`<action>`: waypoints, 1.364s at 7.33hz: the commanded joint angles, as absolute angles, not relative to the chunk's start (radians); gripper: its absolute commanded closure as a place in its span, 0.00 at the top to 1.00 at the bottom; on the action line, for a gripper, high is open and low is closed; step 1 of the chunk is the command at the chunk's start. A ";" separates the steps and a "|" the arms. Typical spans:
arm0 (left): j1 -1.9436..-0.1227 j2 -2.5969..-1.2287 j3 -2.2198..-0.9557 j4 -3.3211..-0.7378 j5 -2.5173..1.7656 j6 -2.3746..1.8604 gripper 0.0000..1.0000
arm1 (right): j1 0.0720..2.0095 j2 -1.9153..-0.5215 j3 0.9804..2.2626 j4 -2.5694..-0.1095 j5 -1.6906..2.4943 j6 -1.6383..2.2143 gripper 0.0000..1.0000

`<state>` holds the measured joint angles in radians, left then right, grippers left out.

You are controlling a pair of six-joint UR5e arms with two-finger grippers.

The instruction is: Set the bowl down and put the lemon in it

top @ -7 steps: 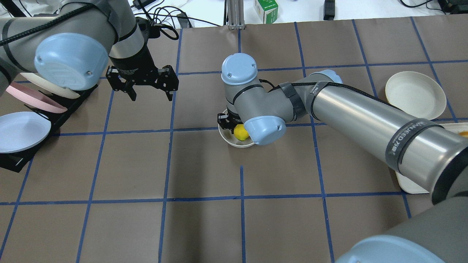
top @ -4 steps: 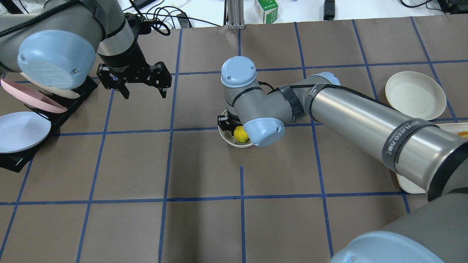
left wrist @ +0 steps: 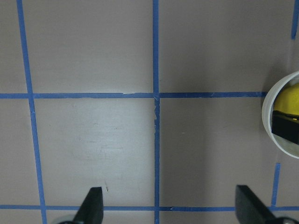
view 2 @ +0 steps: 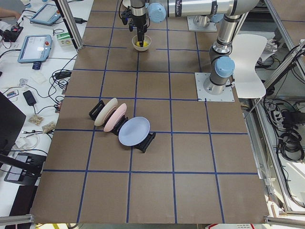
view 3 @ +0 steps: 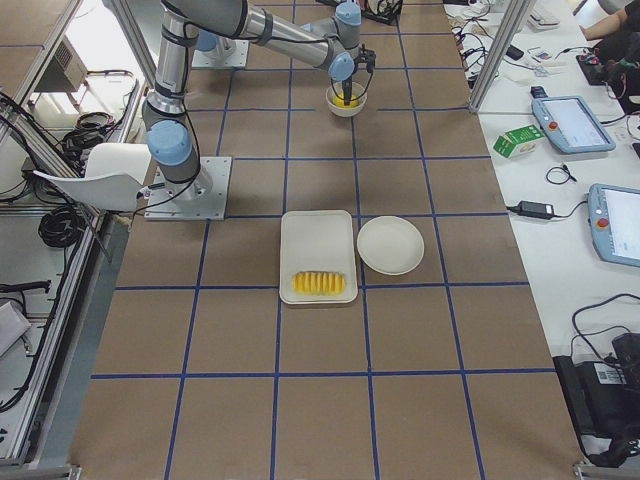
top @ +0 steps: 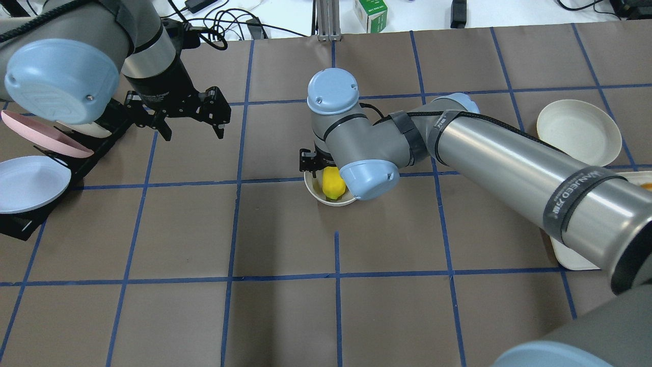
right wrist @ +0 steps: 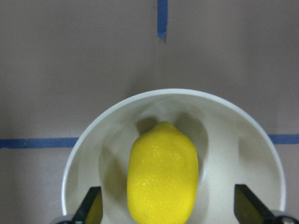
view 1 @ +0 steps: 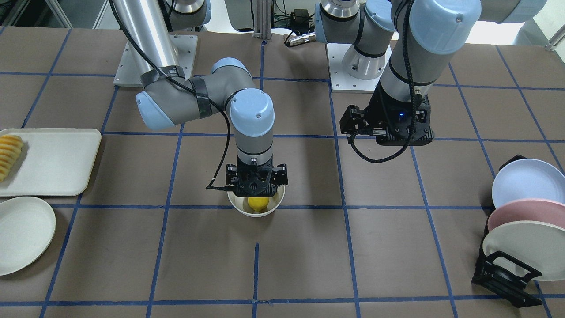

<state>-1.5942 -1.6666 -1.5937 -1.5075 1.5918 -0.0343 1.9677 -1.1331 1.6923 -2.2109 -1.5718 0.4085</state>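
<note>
1. Well to the left of the bowl (right wrist: 233,135), as seen from behind the robot, a black rack (top: 86,158) is holding three plates on edge.
2. Between the rack and the bowl, the left gripper (top: 192,131) is hovering above the brown table (top: 285,316). Its fingers are standing wide apart and gripping nothing.
3. The bowl is sitting upright near the middle of the table, overlapping a blue tape line.
4. The lemon (right wrist: 162,172) is lying inside the bowl on its bottom.
5. The right gripper (view 1: 256,189) is pointing straight down over the bowl. Its fingers are spread wide, one on each side of the lemon, and are not touching it.
6. Well to the right of the bowl, a shallow cream plate (top: 578,132) is lying flat.
7. Near that plate, a pale tray (view 1: 48,163) is carrying sliced yellow food (view 1: 9,154).
</note>
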 commanded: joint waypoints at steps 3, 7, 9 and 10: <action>-1.589 -1.663 -1.591 -1.509 1.595 -0.034 1.00 | 1.800 -1.453 1.660 -1.836 -1.569 0.292 1.00; -1.591 -1.658 -1.594 -1.519 1.601 -0.035 1.00 | 1.580 -1.585 1.631 -1.640 -1.511 0.044 1.00; -1.586 -1.640 -1.594 -1.520 1.591 -0.034 1.00 | 1.578 -1.588 1.640 -1.646 -1.522 0.026 1.00; -1.585 -1.634 -1.594 -1.519 1.592 -0.034 1.00 | 1.566 -1.586 1.629 -1.643 -1.520 0.025 1.00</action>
